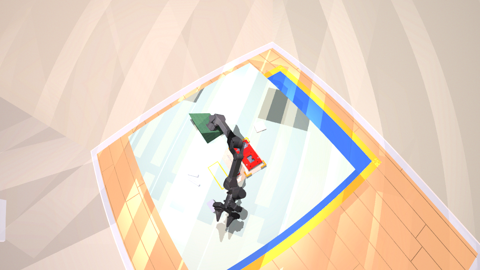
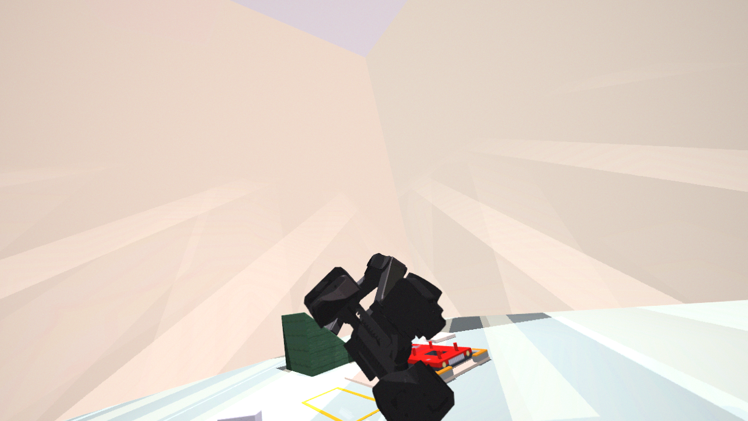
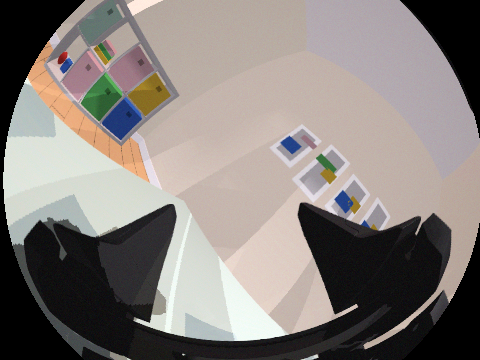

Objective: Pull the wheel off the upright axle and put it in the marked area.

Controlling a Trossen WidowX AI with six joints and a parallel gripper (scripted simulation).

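Note:
A red car-shaped chassis (image 1: 256, 161) (image 2: 426, 359) lies on a pale board with orange corner pieces. Short upright red posts (image 2: 455, 347) stand on it; which one is the axle I cannot tell. No wheel can be made out; the arm hides part of the board. The marked area, a yellow outline (image 1: 215, 177) (image 2: 319, 395), is on the table beside the board, partly behind the arm. My gripper (image 1: 222, 223) (image 3: 237, 211) is open and empty, off beyond the outline and the board, pointing away from them and touching nothing that I can see.
A green wedge block (image 1: 203, 125) (image 2: 308, 345) stands by the arm's base. A small white block (image 1: 260, 126) (image 2: 442, 337) lies behind the chassis. A lilac piece (image 1: 210, 204) lies close beside the gripper in the top view. A shelf with coloured bins (image 3: 122, 119) shows in the wrist view.

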